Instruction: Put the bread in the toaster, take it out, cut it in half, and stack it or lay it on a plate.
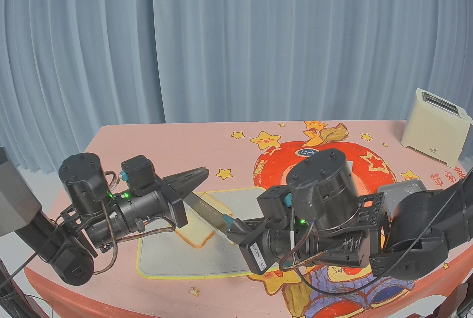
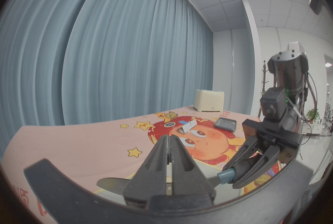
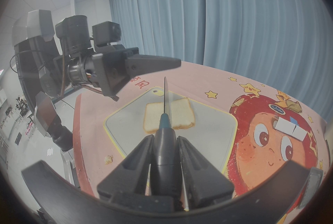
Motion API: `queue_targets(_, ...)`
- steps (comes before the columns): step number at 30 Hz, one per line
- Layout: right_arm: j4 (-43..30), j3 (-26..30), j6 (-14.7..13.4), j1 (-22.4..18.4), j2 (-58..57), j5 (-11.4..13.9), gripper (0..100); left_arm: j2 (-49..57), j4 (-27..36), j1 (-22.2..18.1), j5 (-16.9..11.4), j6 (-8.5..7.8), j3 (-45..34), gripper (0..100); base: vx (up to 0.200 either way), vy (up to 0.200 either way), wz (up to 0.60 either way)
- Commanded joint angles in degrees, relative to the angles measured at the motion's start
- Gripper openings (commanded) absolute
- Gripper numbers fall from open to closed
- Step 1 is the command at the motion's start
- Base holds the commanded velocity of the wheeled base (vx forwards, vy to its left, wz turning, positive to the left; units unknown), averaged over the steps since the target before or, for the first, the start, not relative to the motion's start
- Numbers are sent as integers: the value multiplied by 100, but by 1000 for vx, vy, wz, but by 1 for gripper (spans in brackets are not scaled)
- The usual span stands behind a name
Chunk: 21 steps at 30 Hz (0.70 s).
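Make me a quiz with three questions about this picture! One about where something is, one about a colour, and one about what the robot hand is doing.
1. Where is the bread?
A. in a bowl
B. on the cutting board
C. on the floor

2. What colour is the toaster?
A. cream
B. green
C. black

3. What is the right gripper doing?
A. hanging open and empty
B. holding a cup
C. holding the knife

Answers:
1. B, the slice lies flat on the board.
2. A, it is a pale cream box at the table's far right corner.
3. C, its fingers are closed on the knife's handle, with the blade over the bread.
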<state>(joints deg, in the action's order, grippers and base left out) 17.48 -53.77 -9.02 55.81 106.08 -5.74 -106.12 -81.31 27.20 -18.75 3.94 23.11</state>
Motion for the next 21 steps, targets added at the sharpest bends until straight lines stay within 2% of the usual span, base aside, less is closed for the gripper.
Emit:
queue_targets(1,10,-90,-3,-26,-70,-6,0,619,-8,-136,-6,-7,-114,0,0,0,0)
queue_targets(7,458,-10,-3,-26,-35,-15,0,1304,-8,-470,-24,-25,-474,0,0,0,0)
queue_targets(13,625,-19,6,-9,-44,-23,0,2482,1,-927,-41,-42,-1397,0,0,0,0)
queue_targets(15,625,-19,6,-9,-44,-32,0,2860,1,-1182,-50,-121,-1679,0,0,0,0)
queue_targets(18,625,-19,14,-17,-61,-120,0,3466,63,-1577,-76,-385,-2100,0,0,0,0)
queue_targets(21,625,-19,14,-35,-79,-138,0,3800,186,-1674,-50,-455,-2311,0,0,0,0)
